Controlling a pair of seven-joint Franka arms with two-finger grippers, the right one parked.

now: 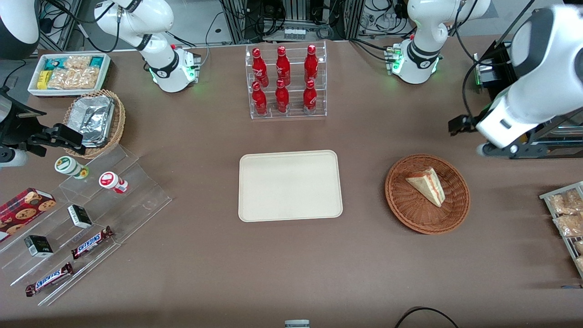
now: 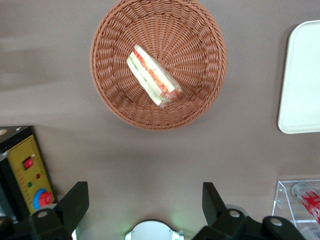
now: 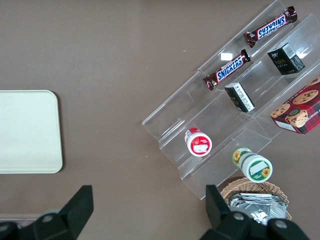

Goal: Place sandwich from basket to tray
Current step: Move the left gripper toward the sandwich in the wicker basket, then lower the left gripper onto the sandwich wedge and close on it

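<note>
Toward the parked arm's end of the worktop (image 1: pixel 205 255), clear stepped shelves (image 1: pixel 91 214) carry chocolate bars and small cartons. In the middle lies the tray (image 1: pixel 290 186), flat and bare, nearer the front camera than the rack of red bottles (image 1: pixel 286 82). Further toward the working arm's end sits the basket (image 1: pixel 396 200), near the tray but apart from it. The sandwich (image 1: pixel 428 184) lies inside it on its crust edge, roughly central, with its striped filling edge showing and its point toward the front camera.

The sandwich looks light and soft: bread that would crush under a hard squeeze, and a clear wrap that is likely slick. I judge the best hold to be across the two bread faces at the thick end of the wedge, closing gently. Since its cut side faces up, one finger could come down beside each bread face, or the claw could pinch across the wedge's width instead.

The claw (image 1: pixel 461 124) hangs above the worktop, farther from the front camera than the basket and not yet over it, with the forearm angled down from the working arm's end. Its fingers (image 2: pixel 71 204) are spread wide with nothing between them, so the approach and descent are not yet done
</note>
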